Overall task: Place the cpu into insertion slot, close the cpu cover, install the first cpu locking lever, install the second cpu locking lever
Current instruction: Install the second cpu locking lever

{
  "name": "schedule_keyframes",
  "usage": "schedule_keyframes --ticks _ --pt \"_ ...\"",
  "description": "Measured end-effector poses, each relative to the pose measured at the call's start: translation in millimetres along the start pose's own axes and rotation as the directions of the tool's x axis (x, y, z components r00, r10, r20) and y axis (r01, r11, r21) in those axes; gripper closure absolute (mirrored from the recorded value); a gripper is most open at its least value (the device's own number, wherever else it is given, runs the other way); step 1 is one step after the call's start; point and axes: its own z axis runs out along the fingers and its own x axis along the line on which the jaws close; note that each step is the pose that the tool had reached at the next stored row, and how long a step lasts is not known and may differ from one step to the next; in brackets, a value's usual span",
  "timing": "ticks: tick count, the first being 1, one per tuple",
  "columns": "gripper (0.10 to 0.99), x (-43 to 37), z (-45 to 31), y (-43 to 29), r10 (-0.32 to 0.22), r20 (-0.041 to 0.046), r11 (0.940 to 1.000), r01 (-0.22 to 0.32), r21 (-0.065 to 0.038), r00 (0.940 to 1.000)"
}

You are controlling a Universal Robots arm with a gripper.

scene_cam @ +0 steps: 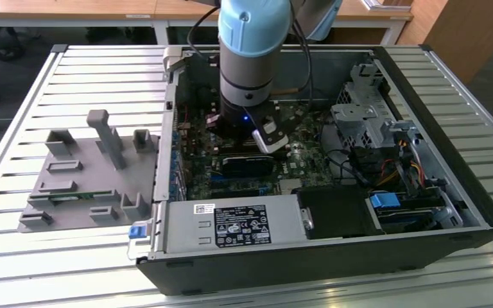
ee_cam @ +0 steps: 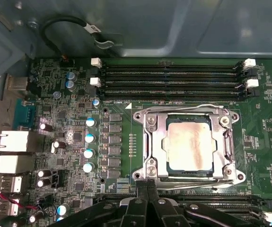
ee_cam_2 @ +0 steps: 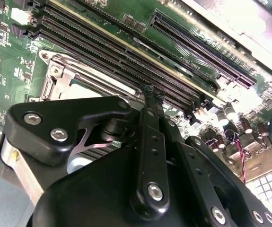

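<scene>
CPU (ee_cam: pixel 188 148) seated in insertion slot (ee_cam: pixel 171 166), under closed cpu cover (ee_cam: pixel 155 145) on motherboard (ee_cam: pixel 69 127). Gripper (ee_cam: pixel 147 187) at cover's 6 o'clock edge, fingers (ee_cam: pixel 147 189) pressed together, gripping nothing.

cpu (ee_cam: pixel 188 145) in insertion slot (ee_cam: pixel 151 144), cpu cover (ee_cam: pixel 225 142) down over it, gripper (ee_cam: pixel 147 189) beside

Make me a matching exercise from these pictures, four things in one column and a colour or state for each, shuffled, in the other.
Things:
1. cpu
2. cpu cover
3. memory slots
4. claw

States:
A. black, at the cover's edge
B. long, dark and unfilled
C. pale silver, seated in the socket
D. silvery frame lying shut around the chip

Pairs: 1-C, 2-D, 3-B, 4-A
</scene>
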Motion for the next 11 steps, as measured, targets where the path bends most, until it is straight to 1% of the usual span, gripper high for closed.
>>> schedule_keyframes --ticks 4,6,8,11 --pt "0.98 0.3 2.5 -0.6 0.0 -0.0002 1.0 0.0 -0.007 1.0" --pt "0.98 2.0 3.1 -0.8 0.0 -0.0003 0.9999 0.0 -0.012 1.0" --pt "0.98 4.4 3.7 -0.9 0.0 -0.0002 0.9999 0.0 -0.014 1.0" --pt "0.98 5.3 5.1 -1.3 0.0 -0.0005 0.9999 0.0 -0.016 1.0"
